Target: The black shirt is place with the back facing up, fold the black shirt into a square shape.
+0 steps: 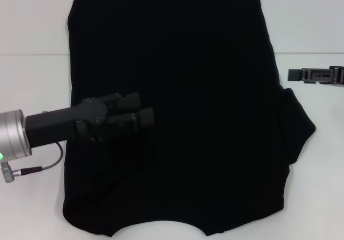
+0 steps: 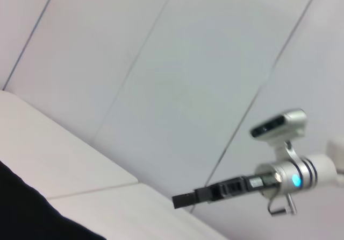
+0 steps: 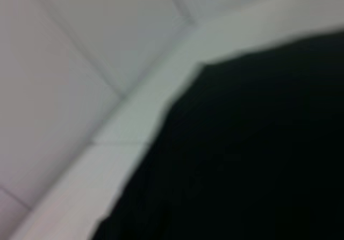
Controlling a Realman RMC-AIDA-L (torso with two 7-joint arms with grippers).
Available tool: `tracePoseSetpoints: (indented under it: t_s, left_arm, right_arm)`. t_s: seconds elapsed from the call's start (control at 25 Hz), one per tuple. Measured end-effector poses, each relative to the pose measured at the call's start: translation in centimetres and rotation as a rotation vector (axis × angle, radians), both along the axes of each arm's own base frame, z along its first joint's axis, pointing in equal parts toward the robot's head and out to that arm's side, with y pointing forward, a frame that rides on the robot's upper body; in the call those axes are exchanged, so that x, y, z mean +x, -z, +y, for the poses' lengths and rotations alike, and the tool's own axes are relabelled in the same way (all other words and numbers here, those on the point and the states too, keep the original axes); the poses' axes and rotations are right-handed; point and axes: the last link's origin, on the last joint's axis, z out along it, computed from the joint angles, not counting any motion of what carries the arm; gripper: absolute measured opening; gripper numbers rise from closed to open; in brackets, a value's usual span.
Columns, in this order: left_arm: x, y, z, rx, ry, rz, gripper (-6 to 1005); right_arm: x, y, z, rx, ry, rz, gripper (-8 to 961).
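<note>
While the black shirt lies spread flat on the white table, covering most of the head view with its straight hem at the far side and its curved neckline at the near edge, the left gripper reaches in from the robot's left and sits over the garment's left half, roughly midway between hem and collar. Its claw is partly open and pinching no cloth, though black fingers blend into black fabric. On the left side no sleeve sticks out and the edge runs nearly straight, whereas on the right side a sleeve bulges out past the body; this suggests the left sleeve has been folded inward and the step in hand is the finish of that first side fold. The right gripper waits low over the bare table just beside the shirt's right edge, a little beyond the sleeve; its jaw state cannot be told, though the left wrist view shows it from the side as a thin dark bar. The next move likely calls for the right arm to take the right sleeve and edge, lift them and carry them toward the middle, laying them flat without dragging the body cloth out of line.
</note>
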Motion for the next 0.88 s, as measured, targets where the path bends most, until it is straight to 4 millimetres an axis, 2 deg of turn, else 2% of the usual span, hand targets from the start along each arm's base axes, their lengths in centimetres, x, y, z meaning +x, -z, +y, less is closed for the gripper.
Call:
tracePoseSetpoints:
  t_s: [0.04,0.24,0.44,0.88]
  left_arm:
    - [0.0,0.3,-0.1,0.004,0.018,0.011,727]
    - [0.5,2.2,-1.5,-0.009,0.206,0.094,938]
    - [0.8,4.2,-2.2,-0.030,0.331,0.182,950]
    - [0.9,4.2,-1.9,-0.025,0.348,0.209,957]
  right_arm:
    - [0.2,0.0,0.0,-0.013,0.028,-0.012,858]
    - [1.0,0.7,0.1,-0.094,0.155,-0.100,856]
    - [1.5,2.6,0.1,-0.158,0.229,-0.213,855]
    - [3.2,4.0,0.2,-0.124,0.350,-0.212,842]
